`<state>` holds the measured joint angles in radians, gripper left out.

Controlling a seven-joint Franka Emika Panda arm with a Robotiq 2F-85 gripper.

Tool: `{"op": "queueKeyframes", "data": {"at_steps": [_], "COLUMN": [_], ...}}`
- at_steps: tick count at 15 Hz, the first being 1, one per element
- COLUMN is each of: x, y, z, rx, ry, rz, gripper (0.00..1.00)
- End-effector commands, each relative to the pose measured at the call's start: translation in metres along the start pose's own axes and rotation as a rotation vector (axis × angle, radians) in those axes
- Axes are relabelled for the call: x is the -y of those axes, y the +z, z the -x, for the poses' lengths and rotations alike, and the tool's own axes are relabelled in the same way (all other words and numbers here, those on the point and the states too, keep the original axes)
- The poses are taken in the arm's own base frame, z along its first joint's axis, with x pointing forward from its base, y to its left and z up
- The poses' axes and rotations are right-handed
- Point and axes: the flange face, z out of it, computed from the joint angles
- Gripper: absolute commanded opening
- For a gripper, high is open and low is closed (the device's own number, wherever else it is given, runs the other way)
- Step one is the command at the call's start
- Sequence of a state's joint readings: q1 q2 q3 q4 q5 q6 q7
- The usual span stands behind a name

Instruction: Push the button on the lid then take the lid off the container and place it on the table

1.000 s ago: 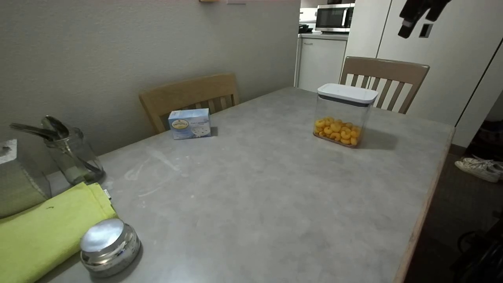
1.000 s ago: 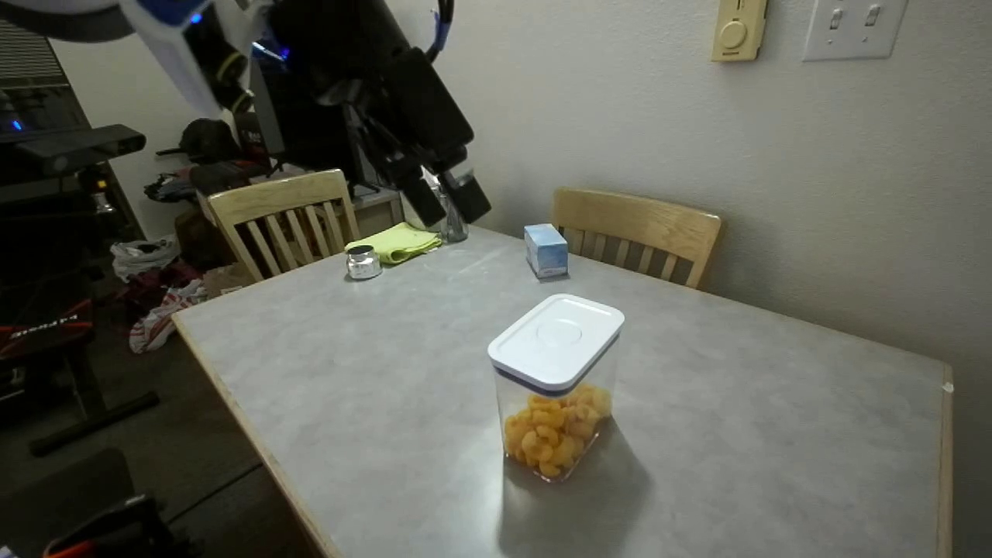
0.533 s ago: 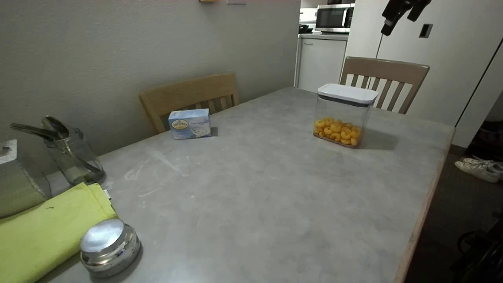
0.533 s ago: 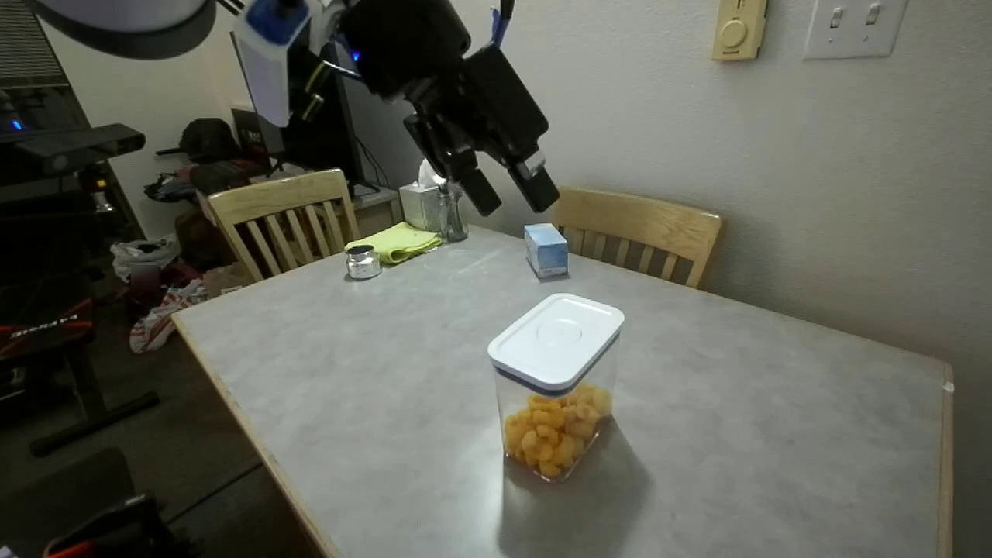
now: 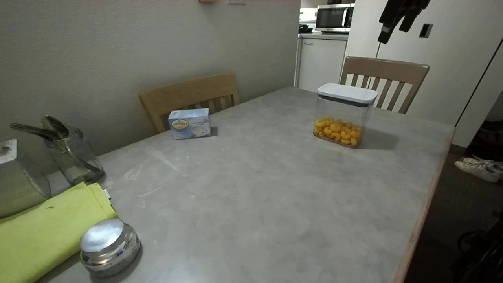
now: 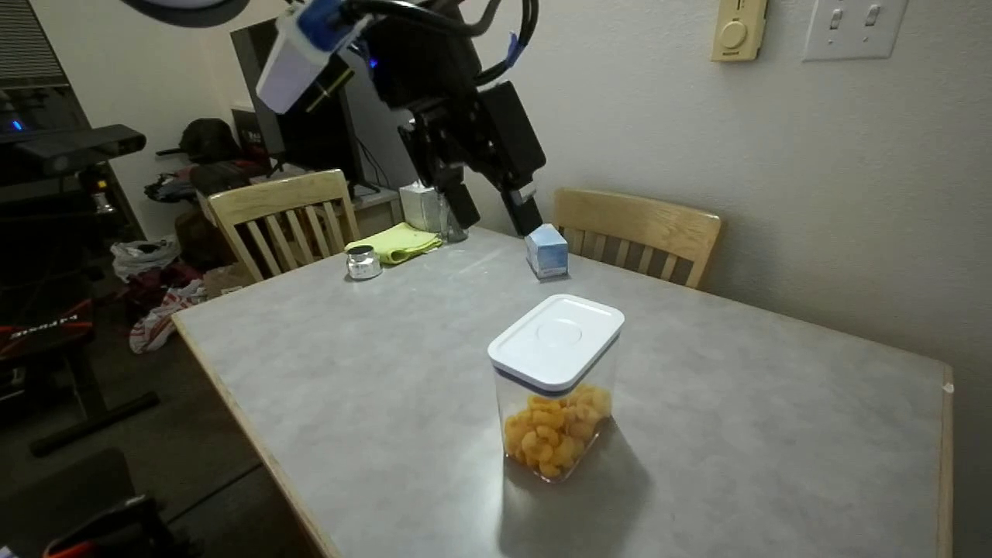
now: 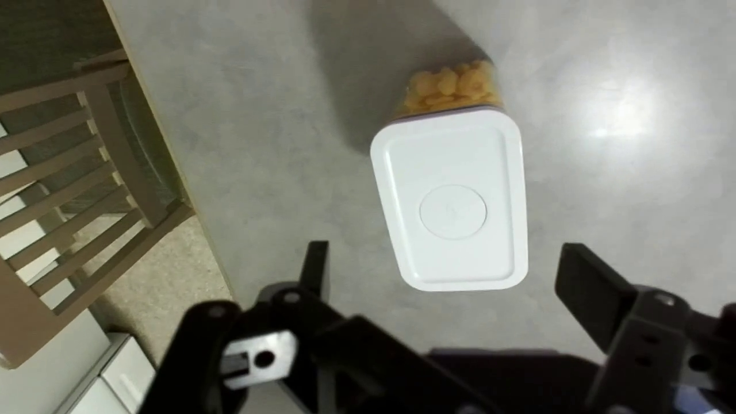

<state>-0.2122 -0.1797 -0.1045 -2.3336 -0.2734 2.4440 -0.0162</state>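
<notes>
The clear container (image 5: pixel 341 110) stands upright on the grey table (image 5: pixel 251 188), with orange pieces in its lower part. It also shows in an exterior view (image 6: pixel 514 403). The white lid (image 6: pixel 535 360) sits flat on it, and the round button (image 6: pixel 559 333) is in the lid's centre. In the wrist view the lid (image 7: pixel 460 261) and button (image 7: pixel 453 211) lie ahead of and between the fingertips. My gripper (image 7: pixel 444 248) is open and empty, its fingers wider apart than the lid. In both exterior views the gripper (image 5: pixel 393 34) (image 6: pixel 499 225) hangs well above the table, apart from the lid.
A blue-white box (image 5: pixel 190 124) stands near the wall side. A yellow cloth (image 5: pixel 55 232), a silver metal jar (image 5: pixel 110 247), a glass jar with cutlery (image 5: pixel 76 157) and a tissue box (image 5: pixel 19 181) are at the far end. Wooden chairs (image 6: pixel 643 232) (image 6: pixel 283 217) surround the table.
My gripper has moved rightward in one exterior picture and leftward in its counterpart, then dipped slightly during the last half second. It stays open. The container and lid have not moved.
</notes>
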Motion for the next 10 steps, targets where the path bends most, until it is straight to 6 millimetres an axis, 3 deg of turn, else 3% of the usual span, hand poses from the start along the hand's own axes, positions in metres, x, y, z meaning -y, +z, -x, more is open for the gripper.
{"op": "queueKeyframes", "data": {"at_steps": [1,6,10], "x": [-0.022,-0.05,-0.044], "y": [0.013,0.031,0.064], "z": [-0.028,-0.057,-0.076], "rx": [0.086,0.188,0.234], "ry": [-0.088,-0.194,-0.229], "rz": [-0.086,-0.271,-0.298], "gripper": [1.0,1.0,1.0]}}
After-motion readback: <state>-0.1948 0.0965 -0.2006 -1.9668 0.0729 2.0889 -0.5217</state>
